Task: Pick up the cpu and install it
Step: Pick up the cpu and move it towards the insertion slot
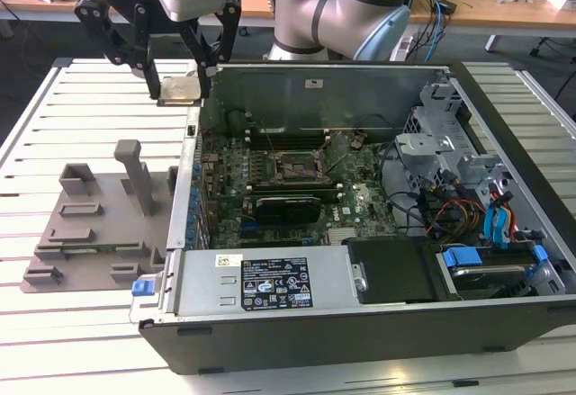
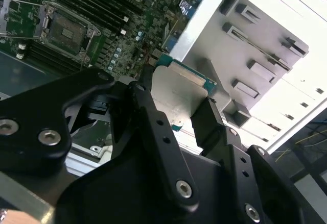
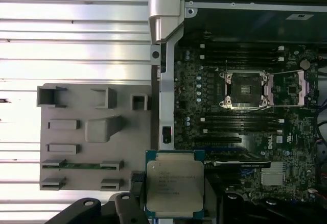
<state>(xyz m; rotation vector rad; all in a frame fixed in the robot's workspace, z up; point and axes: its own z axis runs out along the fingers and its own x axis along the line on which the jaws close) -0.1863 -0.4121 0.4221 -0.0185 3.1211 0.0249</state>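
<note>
**Pincer state.** The pincer [image 1: 180, 88] is closed on the cpu [image 1: 177, 90]. Its two fingers [image 2: 208, 120] bear on opposite edges of the chip, and the metal top plate faces up between them.

**Location of the cpu.** The cpu hangs in the air and touches nothing but the pincer. In the exterior view it sits over the far left wall of the open computer case [image 1: 315, 80]. That puts it above the line where the slatted bench [image 1: 54, 116] meets the case. The grey fixture tray [image 1: 99, 233] lies on the bench below and nearer the camera, well apart from the chip.

**Governing relation.**
- The socket [image 1: 290, 168] sits near the middle of the motherboard [image 1: 351, 206], inside the case.
- From the pincer, the socket lies toward the exterior view's right, nearer the camera and lower.
- In the first wrist view a bank of memory slots [image 3: 225, 127] lies between the chip and the socket.
- The socket appears open, with its retention frame swung aside.

**Alignment.** In the first wrist view the cpu's edges run parallel to the edges of the socket. The chip is close to square, so it cannot be told whether its slightly longer sides match the socket's. The offset looks like a sideways shift plus a descent, with little or no rotation.
</note>
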